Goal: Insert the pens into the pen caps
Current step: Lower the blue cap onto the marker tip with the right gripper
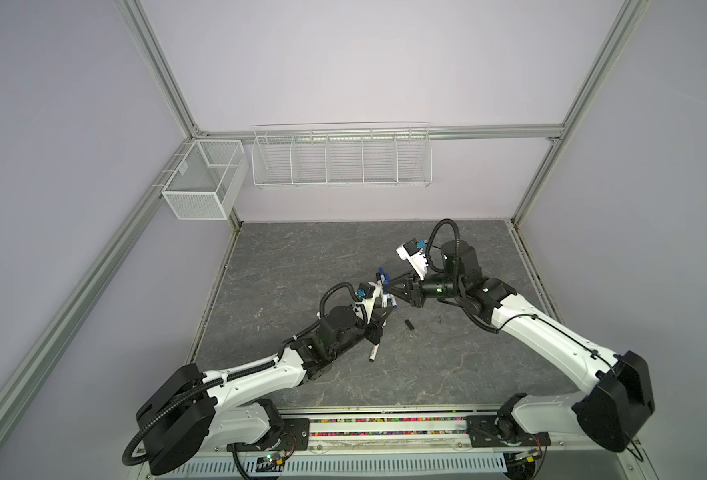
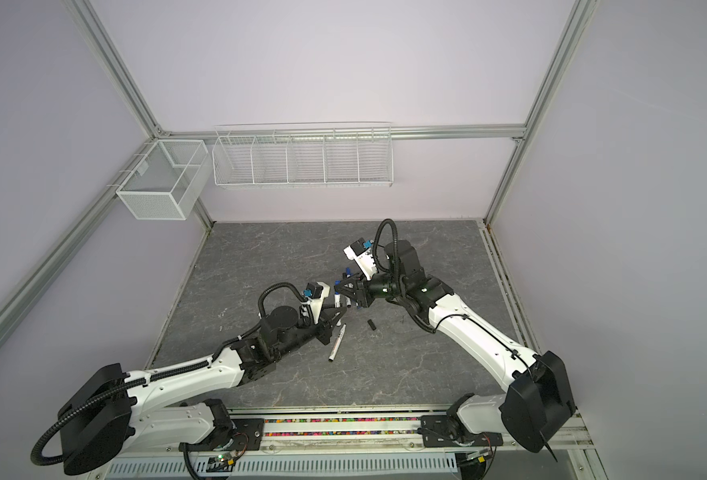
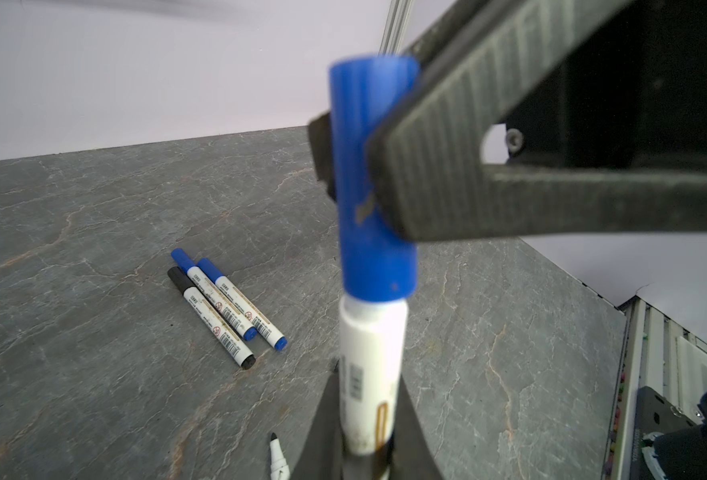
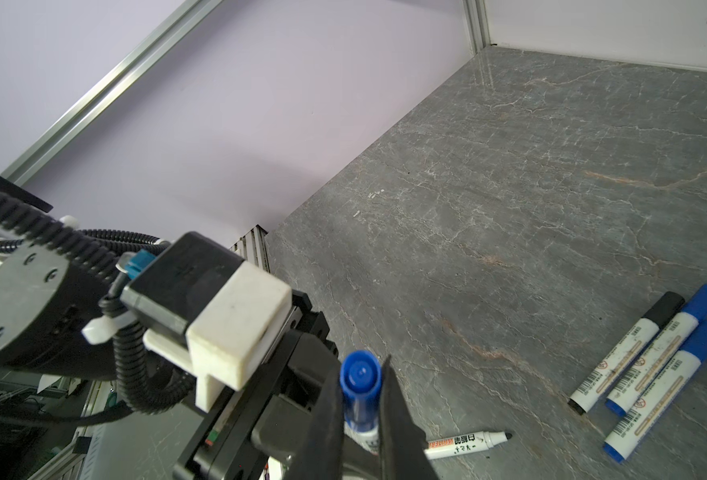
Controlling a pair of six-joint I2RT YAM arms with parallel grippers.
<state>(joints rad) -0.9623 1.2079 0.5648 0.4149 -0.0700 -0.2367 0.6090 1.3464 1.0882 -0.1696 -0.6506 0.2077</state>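
Tabletop (image 1: 385, 374): grey marbled slab.
Left arm (image 1: 256, 376): reaches from the 7 o'clock corner to the slab's centre, forearm low, wrist aimed at 1 o'clock.
Right arm (image 1: 547, 332): comes in from 5 o'clock, forearm running toward 10 o'clock, wrist turned toward 9 o'clock.
Left pincer (image 3: 368, 436): clamped on the white barrel of a pen (image 3: 370, 365), held off the slab.
Right pincer (image 4: 360, 415): clamped on the blue cap (image 4: 360, 374) sitting over that pen's end.
Three capped pens (image 3: 227, 307): lying side by side, touching, just at 12 o'clock of the pincers.
Uncapped pen (image 2: 337, 343): lying at 6 o'clock of them.
Black cap (image 2: 370, 324): loose, at 4 o'clock.
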